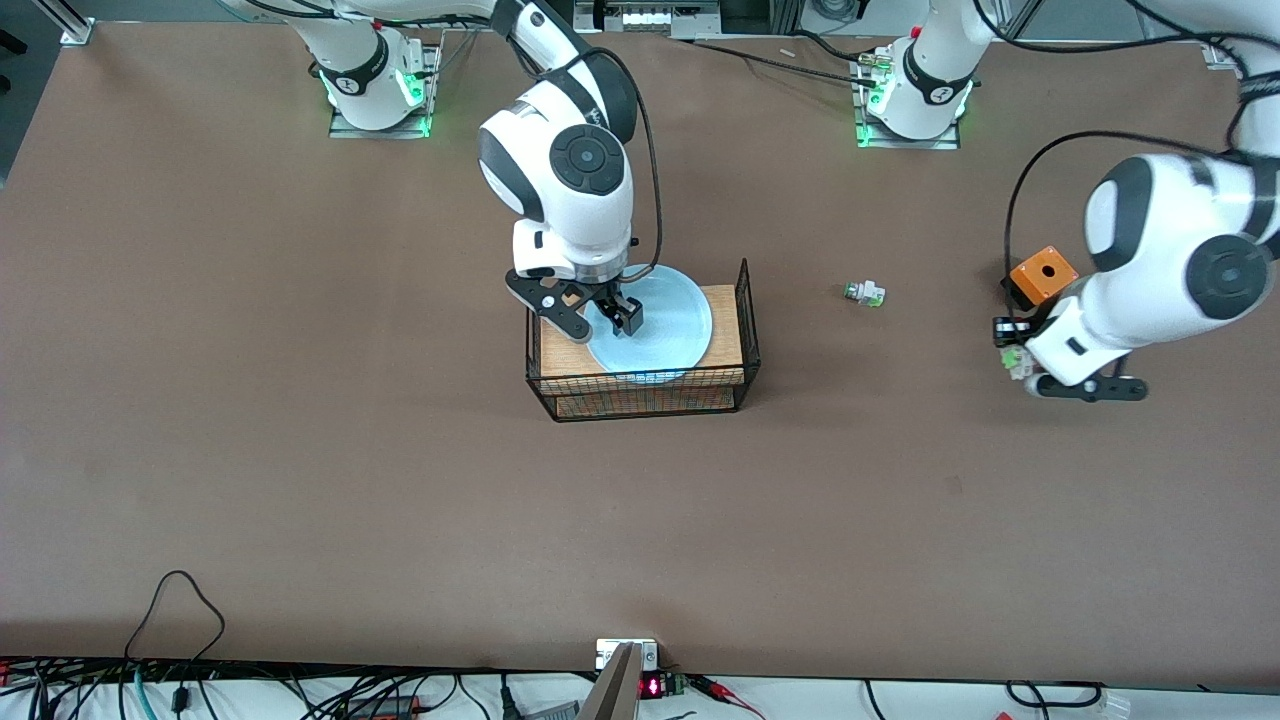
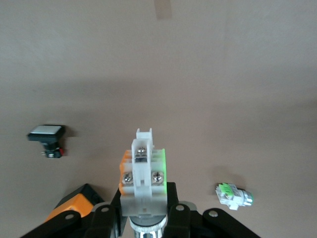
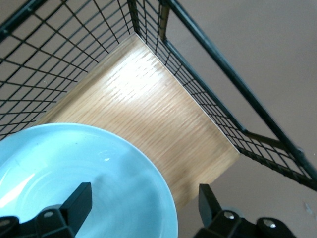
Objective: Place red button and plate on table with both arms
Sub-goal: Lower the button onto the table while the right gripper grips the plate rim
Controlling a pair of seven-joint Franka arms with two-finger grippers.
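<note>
The pale blue plate [image 1: 668, 322] [image 3: 74, 168] lies on the wooden top of a black wire rack [image 1: 640, 390] in the middle of the table [image 1: 300, 450]. My right gripper [image 1: 603, 322] [image 3: 143, 203] is open, one finger over the plate and the other outside its rim, neither touching it. My left gripper [image 1: 1012, 348] [image 2: 143, 201] is over the table toward the left arm's end, shut on the red button [image 1: 1016, 358] [image 2: 142, 173]. The button's whitish screwed body with green and orange sides points out of the fingers. Its cap is hidden.
An orange box [image 1: 1043, 273] [image 2: 74, 206] stands right beside the left gripper. A loose white-green switch [image 1: 865, 293] [image 2: 234, 195] lies between the rack and the left arm. A black switch with a white face [image 2: 46, 133] rests on the table. The rack's wire walls [image 3: 208, 99] rise around the wooden top [image 3: 163, 124].
</note>
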